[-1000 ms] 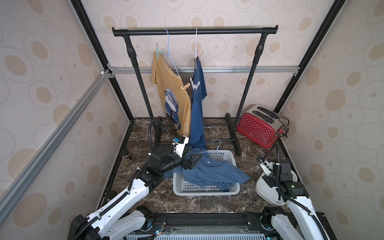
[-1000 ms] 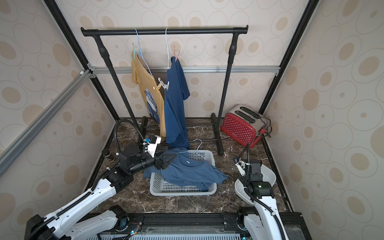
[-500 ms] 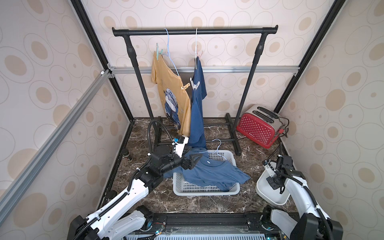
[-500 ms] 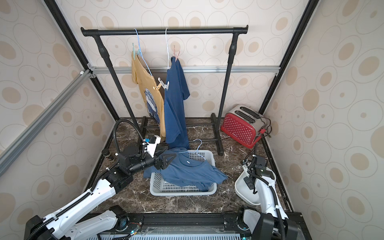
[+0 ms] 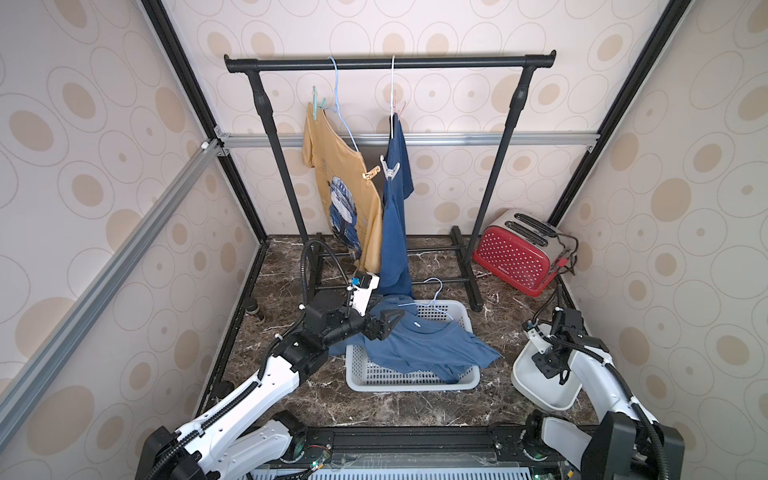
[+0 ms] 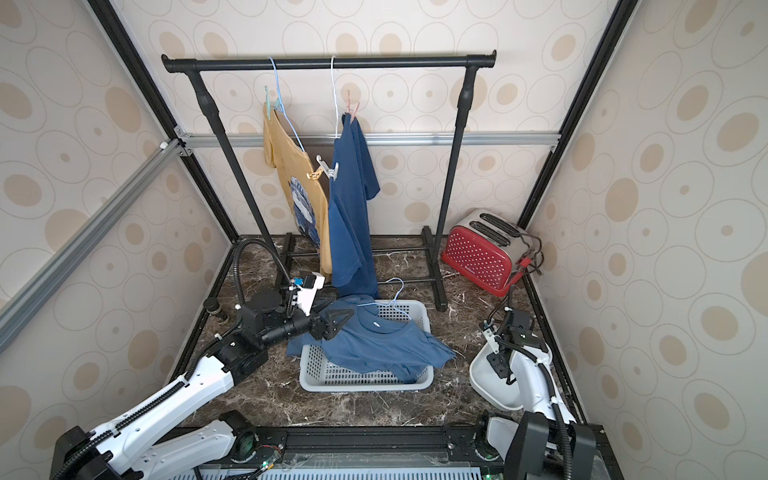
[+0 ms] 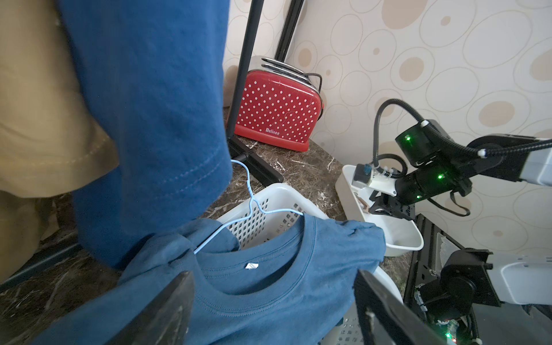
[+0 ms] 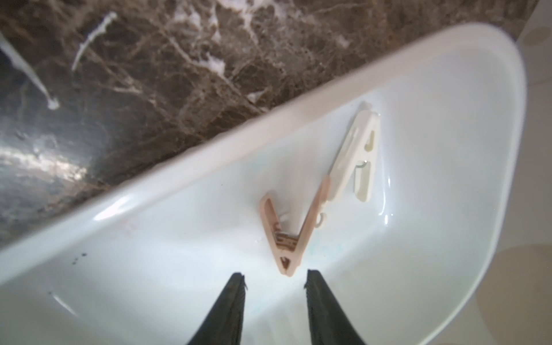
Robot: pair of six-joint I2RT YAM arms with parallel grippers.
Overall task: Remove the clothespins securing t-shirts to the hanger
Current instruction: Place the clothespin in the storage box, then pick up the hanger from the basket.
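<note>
A mustard t-shirt hangs on a pale blue hanger, pinned by a teal clothespin and a yellow clothespin. Beside it a blue t-shirt carries a pink clothespin and a white clothespin. Another blue t-shirt, with its hanger, lies over the basket. My left gripper hovers open just above its collar. My right gripper stands open inside the white bin, its jaws apart just in front of a pinkish-tan clothespin lying beside a white clothespin.
The black garment rack spans the back, its feet on the marble floor. A red polka-dot toaster with its cord sits at the back right, close behind the white bin. Patterned walls close in on both sides.
My right arm has dropped down into the white bin and its jaws have opened, leaving the pinkish-tan clothespin lying there. The left arm has not moved.
</note>
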